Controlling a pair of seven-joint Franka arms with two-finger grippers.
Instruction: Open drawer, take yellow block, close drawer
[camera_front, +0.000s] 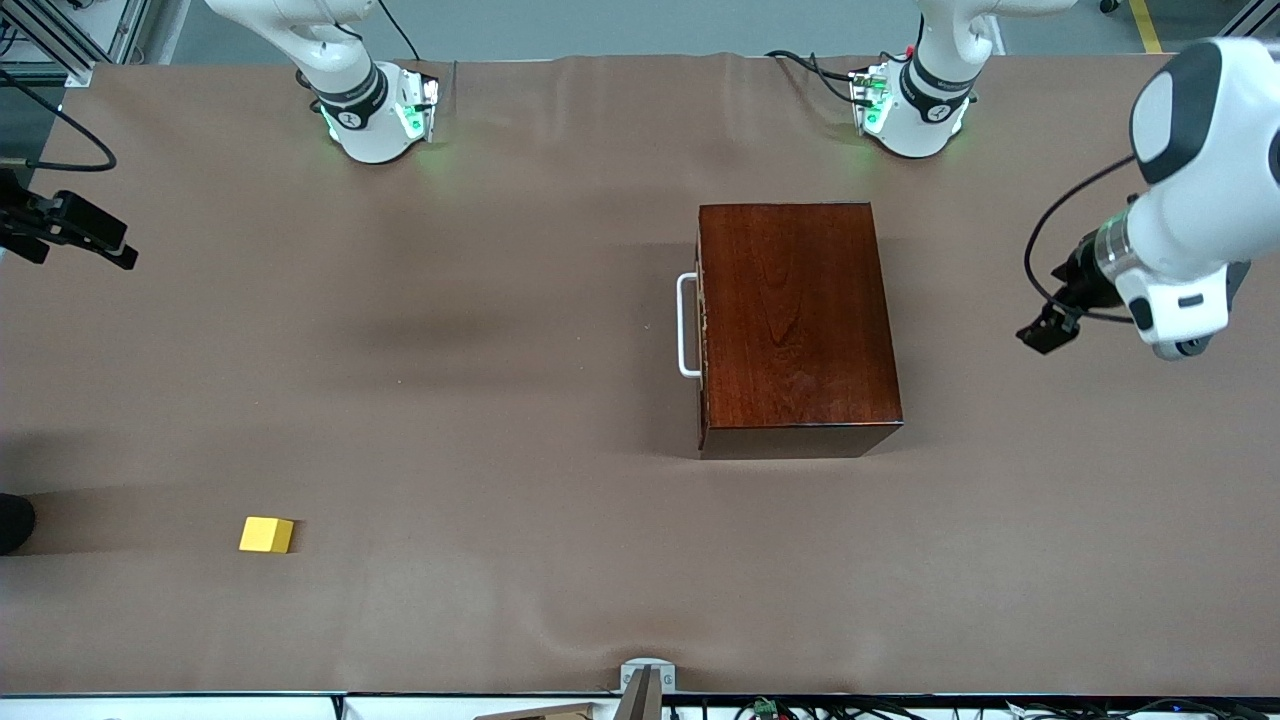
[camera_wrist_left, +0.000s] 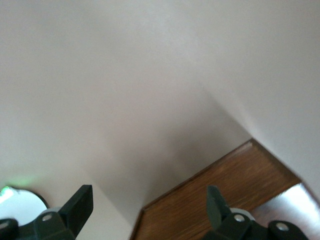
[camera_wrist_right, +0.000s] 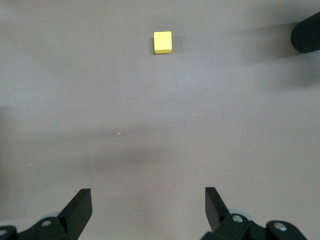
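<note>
The drawer (camera_front: 700, 325) is shut in its box (camera_front: 795, 320); the yellow block (camera_front: 266, 535) lies on the surface (camera_front: 500, 480), nearer the camera, toward the right arm's end. Both the left gripper (camera_wrist_left: 150, 207) beside the box and the right gripper (camera_wrist_right: 148, 207) near the table's edge hang released; hooking the handle (camera_front: 686, 325) squarely would pull best.

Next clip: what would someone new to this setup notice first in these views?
The dark reddish-brown wooden box stands out mid-table toward the left arm's end, its drawer shut with the white handle facing the right arm's end. The yellow block lies alone on the brown cloth, nearer the front camera, toward the right arm's end. Both pincers are open and empty: the left pincer beside the box, the right pincer at the table's edge.
</note>
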